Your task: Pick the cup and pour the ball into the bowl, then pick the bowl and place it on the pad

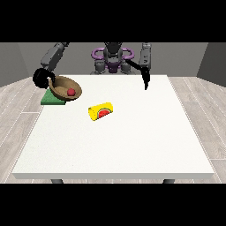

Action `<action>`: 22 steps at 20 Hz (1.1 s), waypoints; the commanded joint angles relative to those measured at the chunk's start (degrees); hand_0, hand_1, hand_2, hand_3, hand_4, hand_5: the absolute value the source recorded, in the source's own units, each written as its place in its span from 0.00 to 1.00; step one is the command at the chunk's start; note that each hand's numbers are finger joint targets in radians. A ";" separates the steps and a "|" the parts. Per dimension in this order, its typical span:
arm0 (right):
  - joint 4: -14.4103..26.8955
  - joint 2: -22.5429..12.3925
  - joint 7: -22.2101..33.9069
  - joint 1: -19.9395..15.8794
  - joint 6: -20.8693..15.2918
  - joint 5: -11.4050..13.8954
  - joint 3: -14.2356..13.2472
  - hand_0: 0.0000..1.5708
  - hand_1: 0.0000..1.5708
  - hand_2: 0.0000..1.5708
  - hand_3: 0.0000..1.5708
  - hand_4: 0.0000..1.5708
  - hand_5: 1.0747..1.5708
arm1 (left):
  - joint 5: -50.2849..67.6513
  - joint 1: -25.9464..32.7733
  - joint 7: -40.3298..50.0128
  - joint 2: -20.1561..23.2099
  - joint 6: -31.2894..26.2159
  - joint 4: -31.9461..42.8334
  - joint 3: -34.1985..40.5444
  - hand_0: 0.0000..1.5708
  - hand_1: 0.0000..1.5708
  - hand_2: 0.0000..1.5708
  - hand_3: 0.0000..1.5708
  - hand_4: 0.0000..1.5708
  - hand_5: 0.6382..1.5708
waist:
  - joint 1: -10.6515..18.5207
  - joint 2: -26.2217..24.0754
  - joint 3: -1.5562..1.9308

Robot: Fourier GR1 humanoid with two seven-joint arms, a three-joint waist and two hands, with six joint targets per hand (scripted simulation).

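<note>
Brown bowl (66, 88) near the table's (132, 145) far corner at the view's left, tilted, its lower side over the green pad (51, 99); whether it touches the pad, cannot tell. Red ball (70, 92) sits inside the bowl. The hand at the view's left (43, 78) is at the bowl's far rim with fingers curled round it, holding the bowl. Yellow cup (101, 111) lies on its side on the table, apart from the bowl and nearer the middle, red-and-green picture on the curved side facing the camera. The hand at the view's right (145, 80) hangs above the far edge of the table, fingers straight and pointing down, holding nothing, well apart from the cup.
</note>
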 commanded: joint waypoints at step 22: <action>19.71 -19.47 -7.71 -10.33 17.01 -4.16 -8.06 1.00 1.00 1.00 0.41 0.25 1.00 | -6.30 5.06 8.36 1.28 1.82 -29.22 -6.21 0.00 0.00 0.00 0.00 0.00 0.05 | 0.97 16.64 0.04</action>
